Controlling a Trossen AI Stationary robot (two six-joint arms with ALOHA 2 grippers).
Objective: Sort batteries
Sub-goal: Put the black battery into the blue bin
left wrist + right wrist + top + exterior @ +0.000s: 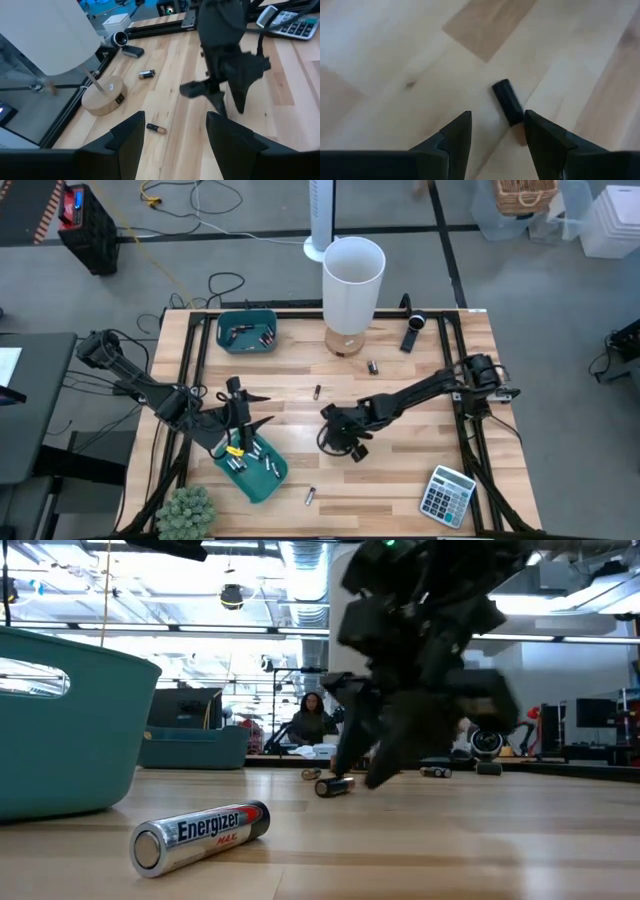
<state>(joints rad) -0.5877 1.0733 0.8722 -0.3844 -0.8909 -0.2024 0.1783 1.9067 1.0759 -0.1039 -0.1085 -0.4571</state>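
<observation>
I hold the right arm stretched low across the middle of the wooden surface (400,480), its right claw (347,442) tipped down with fingers spread apart around nothing. In the right wrist view a short dark battery (508,102) lies on the pale planks just ahead of the gap between those fingers, untouched. My left arm reaches in from the left edge, bent at the elbow, its left claw (240,412) spread wide and empty above the near teal bin (262,485), where several batteries (240,461) already lie. A second teal bin (246,332) at the far left holds more cells (243,332).

Loose batteries dot the surface: one (317,391) at the centre, one (372,366) beside the lamp base, and one (309,496) near the front edge, which the low view shows as a silver-and-black cylinder with printed lettering and a metal end cap. The bins are smooth plastic with cut-out handles. A lamp (352,285) with a white cylindrical shade stands on a round wooden base at the back; a black oblong device (413,332) lies to its right, a grey calculator (446,495) at the front right corner and a small green plant (187,510) at the front left. Black metal rails frame the surface. Beyond it, a person (311,720) sits in a lit workshop.
</observation>
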